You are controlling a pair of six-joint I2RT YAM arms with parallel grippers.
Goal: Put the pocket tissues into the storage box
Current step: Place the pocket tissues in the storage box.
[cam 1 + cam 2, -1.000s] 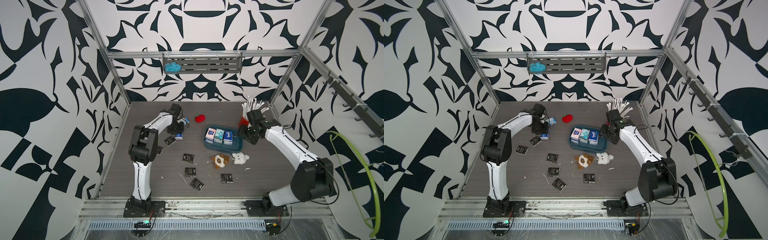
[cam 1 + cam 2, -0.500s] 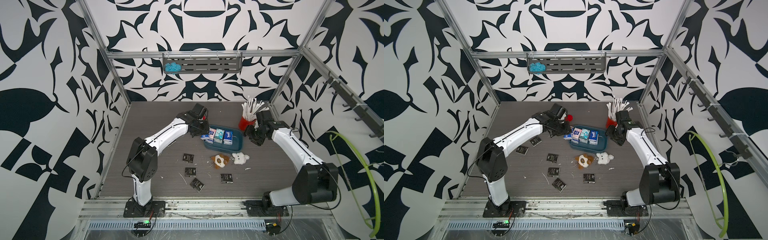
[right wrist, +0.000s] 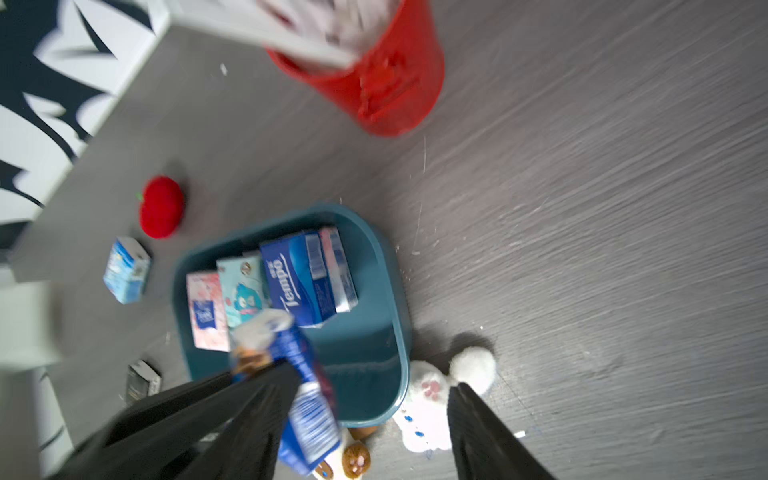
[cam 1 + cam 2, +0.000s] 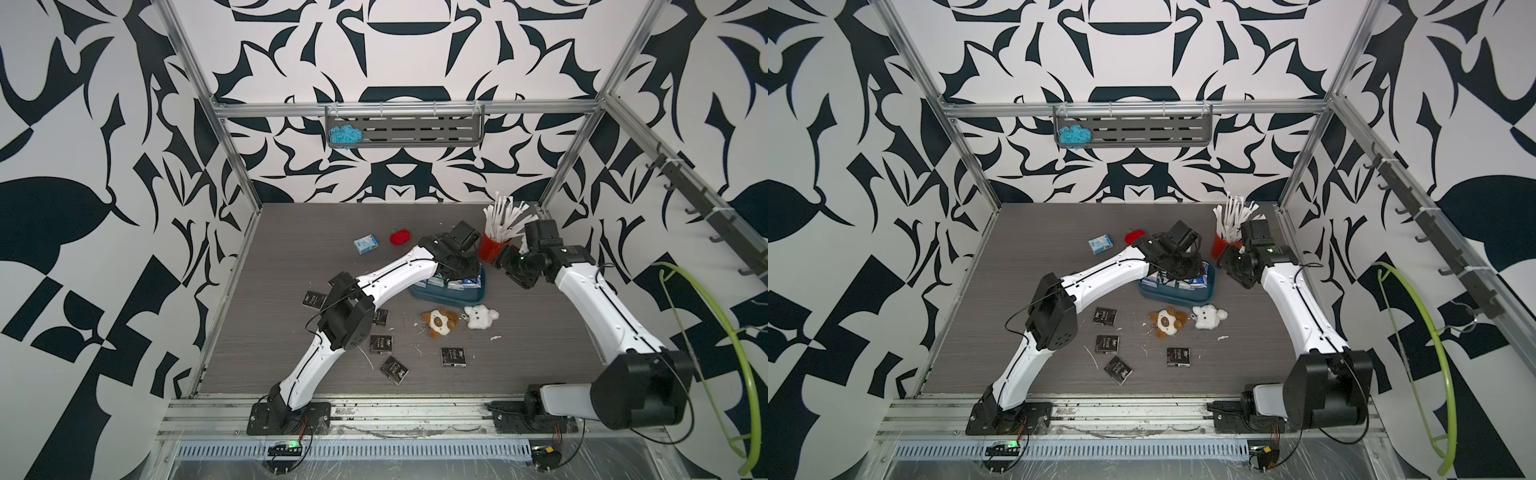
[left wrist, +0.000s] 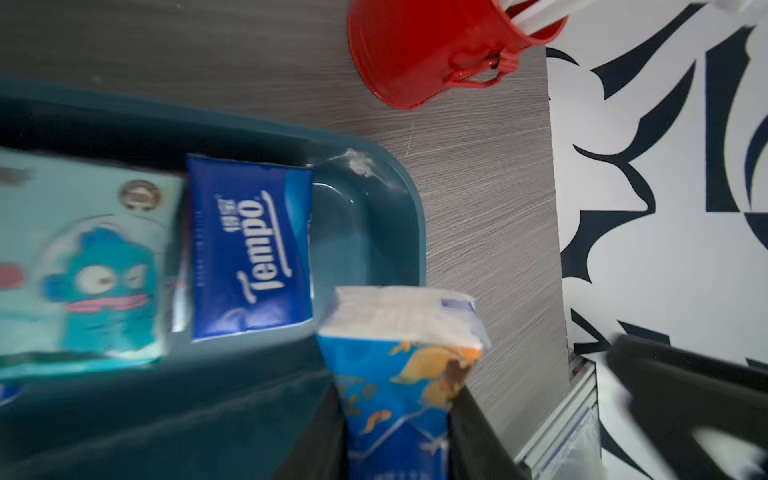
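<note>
A matt grey wood-grain worktop (image 4: 291,232) carries a shallow dark teal plastic storage box with rounded corners (image 4: 449,296), right of centre in both top views, with several colourful soft tissue packs (image 3: 291,282) inside. Just upper right of it stands a glossy red cup of white sticks (image 4: 492,249). Beside the cup the right arm's jaws stand parted, seemingly empty. Over the box, the left arm's jaws are nearly closed on a blue film-wrapped tissue pack with orange print (image 5: 399,374), pinched across its thin sides. It looks light, squashy and slick, so a mid-body pinch seems safest. Flat black packs with white lettering (image 4: 381,344) lie lower centre.
</note>
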